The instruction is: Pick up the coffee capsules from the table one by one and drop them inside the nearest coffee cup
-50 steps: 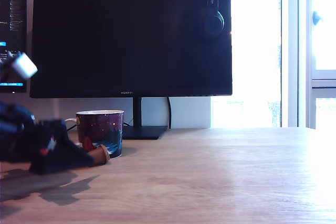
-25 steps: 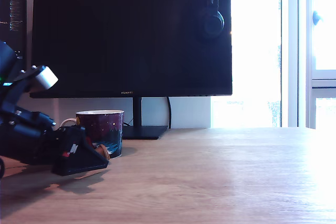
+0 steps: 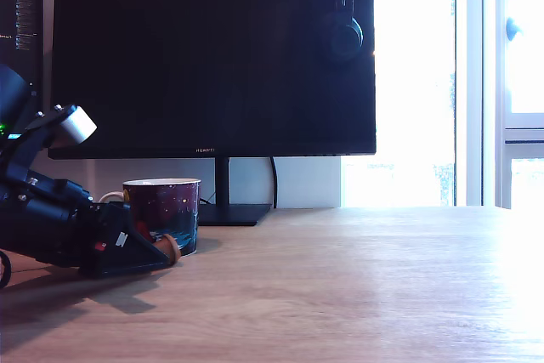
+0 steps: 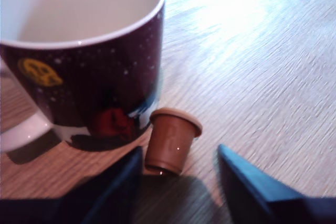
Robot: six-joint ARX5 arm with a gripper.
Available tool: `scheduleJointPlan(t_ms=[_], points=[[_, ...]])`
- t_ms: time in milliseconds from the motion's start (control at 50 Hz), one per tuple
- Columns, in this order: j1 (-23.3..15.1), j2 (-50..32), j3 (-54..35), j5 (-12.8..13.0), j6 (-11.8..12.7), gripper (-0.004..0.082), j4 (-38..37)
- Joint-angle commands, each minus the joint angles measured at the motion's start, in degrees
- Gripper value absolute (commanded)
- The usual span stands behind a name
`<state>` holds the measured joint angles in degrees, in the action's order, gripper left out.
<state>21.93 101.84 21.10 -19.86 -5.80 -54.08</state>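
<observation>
A copper-brown capsule [image 4: 172, 140] lies on its side on the desk [image 4: 273, 77], lower centre of the wrist frame, just beside the starry mug [image 4: 84, 66]; the gripper [image 4: 181, 174] straddles it, fingers partly open; closing off-centre could roll it away or bump the mug.

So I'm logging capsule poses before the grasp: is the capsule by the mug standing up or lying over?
Tipped. The capsule lies on its side on the table beside the mug.
</observation>
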Motion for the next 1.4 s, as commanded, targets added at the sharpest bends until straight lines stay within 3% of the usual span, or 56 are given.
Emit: scheduleJointPlan(t_ms=[0,220,520,620,780,960,1160,1380], points=[[-0.2,1.0,0.0,-0.3,-0.3,0.0142,-0.4],[-0.2,1.0,0.0,-1.0,-0.3,0.0141,-0.5],[0.0,0.0,0.0,-4.7,-0.1,0.0142,-0.3],[0.0,-1.1,0.0,-6.0,1.0,0.0142,0.8],[0.3,-4.8,0.0,-9.9,1.3,0.0142,2.8],[1.3,-11.5,0.0,-11.6,1.3,0.0142,4.7],[0.8,-20.2,0.0,-9.7,1.3,0.0142,8.8],[-0.6,-27.5,1.2,-0.1,1.3,0.0142,14.9]])
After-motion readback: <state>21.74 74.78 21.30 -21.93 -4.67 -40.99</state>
